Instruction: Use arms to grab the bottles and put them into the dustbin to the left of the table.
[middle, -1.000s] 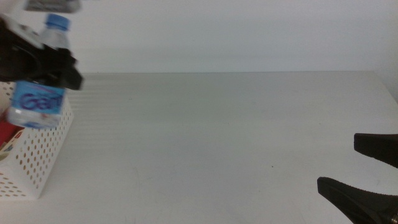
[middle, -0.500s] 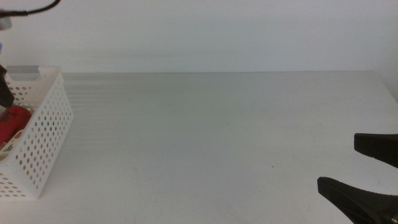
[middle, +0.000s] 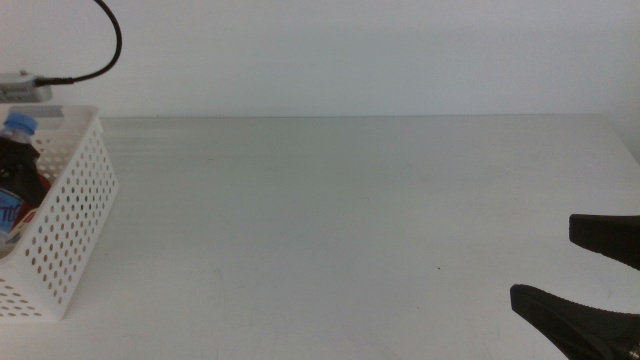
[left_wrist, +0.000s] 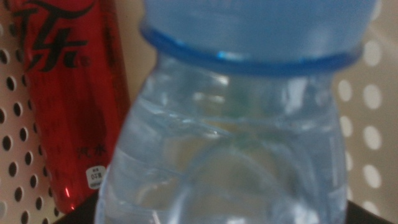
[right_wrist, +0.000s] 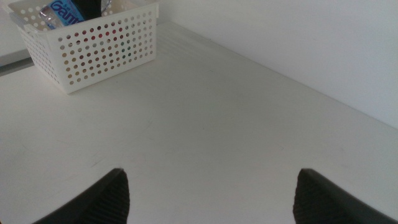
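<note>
blue-capped water bottle (middle: 14, 165) sits inside the white dustbin (middle: 70, 220).

Matt white worktop (middle: 350, 220), smooth and plain, with only a faint sheen. White plastic dustbin (middle: 70, 230), walls perforated with rows of round holes, dull finish. Clear, glossy plastic water bottle (left_wrist: 224, 155), ribbed and rippled, catching highlights; blue cap (left_wrist: 255, 25) of smoother plastic, ringed by a shiny collar. Red cola can (left_wrist: 71, 99), glossy metal-looking skin with printed black lettering. Matt black right gripper (right_wrist: 208, 193), finely ridged. Left gripper (middle: 15, 165) dark and dull beside the bottle.
</note>
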